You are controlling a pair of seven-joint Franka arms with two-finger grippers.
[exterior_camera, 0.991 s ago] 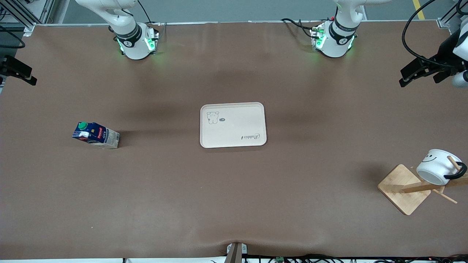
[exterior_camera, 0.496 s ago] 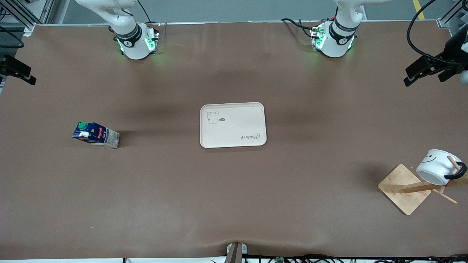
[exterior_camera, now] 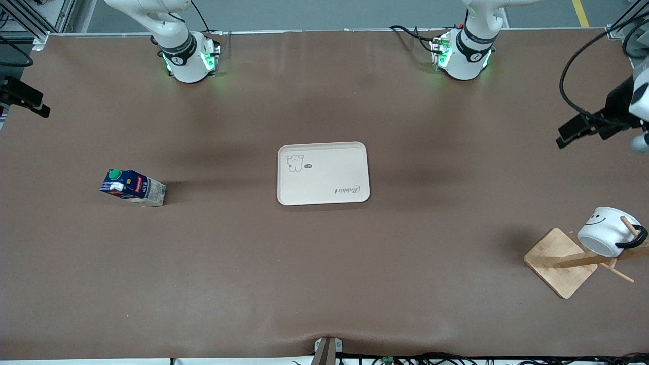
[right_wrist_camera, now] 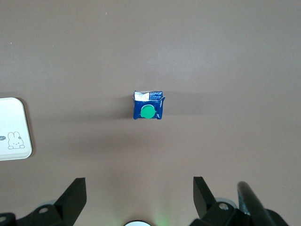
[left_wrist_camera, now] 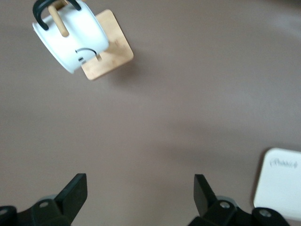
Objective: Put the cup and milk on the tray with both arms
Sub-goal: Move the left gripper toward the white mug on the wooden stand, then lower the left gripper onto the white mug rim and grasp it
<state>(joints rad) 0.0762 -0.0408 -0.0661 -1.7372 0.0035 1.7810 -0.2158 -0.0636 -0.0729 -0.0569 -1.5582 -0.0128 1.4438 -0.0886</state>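
Matte brown desk (exterior_camera: 324, 284). Smooth cream tray (exterior_camera: 324, 175) sits centre; boxy milk (exterior_camera: 133, 187) stands at nine o'clock; glossy cup (exterior_camera: 606, 231) hangs on a wooden stand (exterior_camera: 560, 262) at four o'clock. Left gripper (left_wrist_camera: 140, 188) and right gripper (right_wrist_camera: 139, 190) hover, fingers spread.

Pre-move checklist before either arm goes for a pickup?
1. Tray bare, ready to receive: ok.
2. Milk upright, green cap up: ok.
3. Cup free to lift: not ok, it hangs by its handle on a wooden stand.
4. Left claw open, holding nothing: ok.
5. Right claw open, holding nothing: ok.
6. Claws lined up on targets: not ok, the left claw is not over the cup.
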